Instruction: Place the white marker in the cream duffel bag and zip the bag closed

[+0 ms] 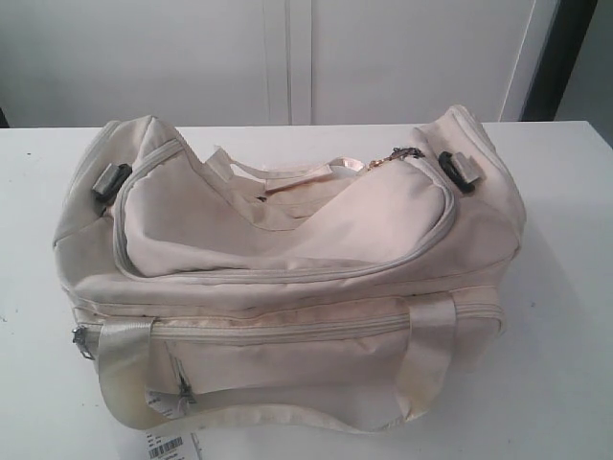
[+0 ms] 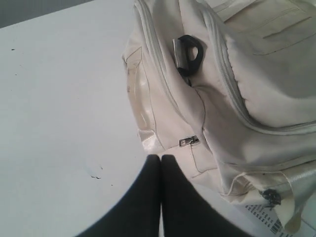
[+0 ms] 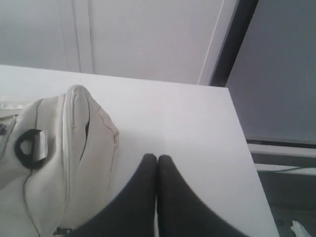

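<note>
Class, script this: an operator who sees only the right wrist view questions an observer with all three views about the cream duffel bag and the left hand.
Operator: Where is the bag's zip pull?
Observer: In the exterior view the gold zip pull lies on top of the cream duffel bag, near its right end.
Operator: And the left hand?
Observer: The left hand is shut with nothing in it, close to the bag's other end.

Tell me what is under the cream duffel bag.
The white table carries the cream duffel bag; a barcode tag pokes out at one edge. Whatever else lies beneath is covered.
</note>
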Robot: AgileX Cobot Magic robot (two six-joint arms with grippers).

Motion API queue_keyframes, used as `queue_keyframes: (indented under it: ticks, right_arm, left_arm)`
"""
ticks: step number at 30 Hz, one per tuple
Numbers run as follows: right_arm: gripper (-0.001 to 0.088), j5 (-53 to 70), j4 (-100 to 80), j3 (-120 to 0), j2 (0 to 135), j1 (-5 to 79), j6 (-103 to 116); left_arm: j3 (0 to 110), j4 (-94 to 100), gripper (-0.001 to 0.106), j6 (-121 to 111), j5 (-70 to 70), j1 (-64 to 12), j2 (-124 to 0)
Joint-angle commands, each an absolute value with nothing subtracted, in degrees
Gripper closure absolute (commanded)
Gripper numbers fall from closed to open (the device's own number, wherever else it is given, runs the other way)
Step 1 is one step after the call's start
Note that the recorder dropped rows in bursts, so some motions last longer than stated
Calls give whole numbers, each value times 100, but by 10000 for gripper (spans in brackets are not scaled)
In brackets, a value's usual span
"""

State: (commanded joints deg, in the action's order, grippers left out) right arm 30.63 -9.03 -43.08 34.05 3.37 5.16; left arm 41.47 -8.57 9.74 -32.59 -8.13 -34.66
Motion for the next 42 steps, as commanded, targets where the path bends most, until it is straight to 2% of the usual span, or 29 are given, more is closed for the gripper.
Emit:
queue_keyframes:
  ticks: [7,14,19,24,42]
  right_arm:
    - [868,2287,-903,-3516,2615,337,479]
    - [868,1367,-883,-2700,1648,337,479]
    - [868,880,-849,-2263,990,337,479]
    - [868,956,-849,-2080,739,337,479]
    - [868,980,-849,-2080,725,337,479]
  left_arm:
    - [3551,-847,1053,777,-2801,-813,-2808]
    - [2643,-920,1053,749,-1454,-813,-1931]
    - [2239,-1075,1053,749,-1023,-813,-1437]
    - [2079,-1100,1053,749,-1053,-813,-1044]
    - [2079,-1128,1053,771,-1175,-813,-1011]
